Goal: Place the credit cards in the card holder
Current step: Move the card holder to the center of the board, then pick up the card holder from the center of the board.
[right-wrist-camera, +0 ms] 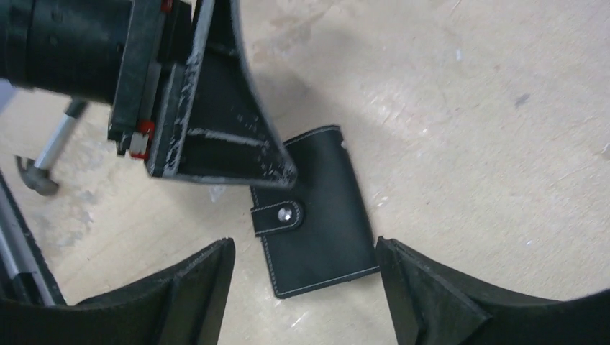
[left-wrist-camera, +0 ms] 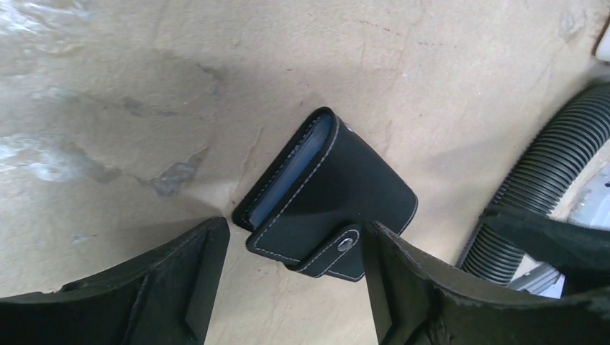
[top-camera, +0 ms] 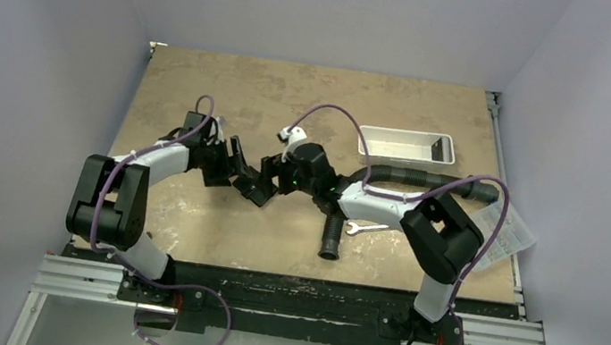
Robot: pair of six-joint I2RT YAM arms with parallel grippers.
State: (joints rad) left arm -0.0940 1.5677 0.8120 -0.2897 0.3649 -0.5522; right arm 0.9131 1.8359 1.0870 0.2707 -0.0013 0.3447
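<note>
The left gripper (left-wrist-camera: 293, 231) had its fingers (left-wrist-camera: 180, 287) spread. One stood clear of the card holder (left-wrist-camera: 338, 194) and the other was close against its strapped corner, though I couldn't tell whether it touched. The right gripper (right-wrist-camera: 303, 244) was spread wide as well, with the holder's near end lying in the gap, gripped by neither finger.

The holder lay flat and shut on the table, left of the middle, just where the two grippers met tip to tip. Its strap was snapped down over a small light stud (right-wrist-camera: 288, 213). In the left wrist view the strapped long edge faced the fingers, and the long axis ran crosswise to the gap, from the left down to the right. The end at the upper left showed pale blue leaves (left-wrist-camera: 288, 180); I couldn't tell whether any were cards. In the right wrist view the long axis ran away from the fingers, leaning a little left, and a finger of the left gripper (right-wrist-camera: 216, 136) overlapped the far left corner. From above, the grippers hid only part of the holder.

The tabletop (top-camera: 295, 90) was tan and mottled, with worn, blotchy patches. To the right lay a black ribbed hose (top-camera: 391, 177), and beside its near end was a silver wrench (top-camera: 366, 229). A white tray (top-camera: 405, 146) stood farther back, and a printed sheet (top-camera: 505, 232) hung over the right edge. Pale grey walls (top-camera: 43, 27) closed in the left, far and right sides, and a metal rail (top-camera: 291, 310) ran along the near edge.
</note>
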